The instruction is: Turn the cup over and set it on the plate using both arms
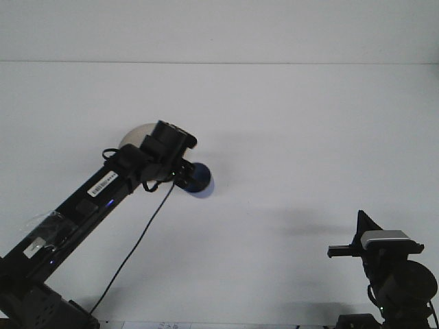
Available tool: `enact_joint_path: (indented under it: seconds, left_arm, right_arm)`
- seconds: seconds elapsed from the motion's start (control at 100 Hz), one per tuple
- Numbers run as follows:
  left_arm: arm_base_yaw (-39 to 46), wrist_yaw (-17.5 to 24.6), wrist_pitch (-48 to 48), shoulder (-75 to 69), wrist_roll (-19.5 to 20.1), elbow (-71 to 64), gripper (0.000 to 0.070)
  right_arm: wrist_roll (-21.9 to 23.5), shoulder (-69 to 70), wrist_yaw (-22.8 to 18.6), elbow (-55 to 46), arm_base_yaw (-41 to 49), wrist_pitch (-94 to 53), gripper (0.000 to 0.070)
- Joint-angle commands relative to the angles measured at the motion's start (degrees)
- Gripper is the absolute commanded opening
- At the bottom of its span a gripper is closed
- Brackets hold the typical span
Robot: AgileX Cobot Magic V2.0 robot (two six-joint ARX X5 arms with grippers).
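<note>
Gripping a blue cup (199,178), the left claw (184,173) hangs beside a cream plate (134,136); right claw is empty, but whether it is open or closed cannot be told.

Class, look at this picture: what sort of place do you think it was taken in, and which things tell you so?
Probably a robotics lab or test bench. A bare white table against a plain wall holds only a pale plate and a blue cup, carried by the left tool, with a second robot arm parked nearby.

— What colour is that cup (199,178) by the left arm (103,192)?
— Dark blue. The arm is black with a white label; the plate (134,136) behind it is cream.
— And the desk (309,151)?
— Plain white. The right arm (391,264), near right, is black with a silver-grey cap.
</note>
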Motion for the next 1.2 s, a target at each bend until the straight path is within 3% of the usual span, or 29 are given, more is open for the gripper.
enact_joint_path:
  seconds: [0.0, 0.37, 1.03, 1.1, 1.19]
  left_arm:
    - [3.7, -0.5, 3.2, 1.0, -1.0, 1.5, 0.0005]
    - [19.8, -0.5, 6.8, 2.4, -3.8, 1.8, 0.0006]
    - [21.9, -0.6, 7.7, 10.5, -4.7, 1.9, 0.0020]
    - [21.9, -0.6, 7.6, 10.7, -4.7, 1.9, 0.0079]
    - [21.9, -0.6, 7.8, 10.7, -4.7, 1.9, 0.0242]
  right_arm:
    - [0.6, 0.2, 0.2, 0.1, 0.0, 0.6, 0.0000]
    - [0.6, 0.2, 0.2, 0.1, 0.0, 0.7, 0.0000]
    - [0.6, 0.2, 0.2, 0.1, 0.0, 1.0, 0.0000]
    - [0.6, 0.2, 0.2, 0.1, 0.0, 1.0, 0.0000]
    - [0.6, 0.2, 0.2, 0.1, 0.0, 1.0, 0.0000]
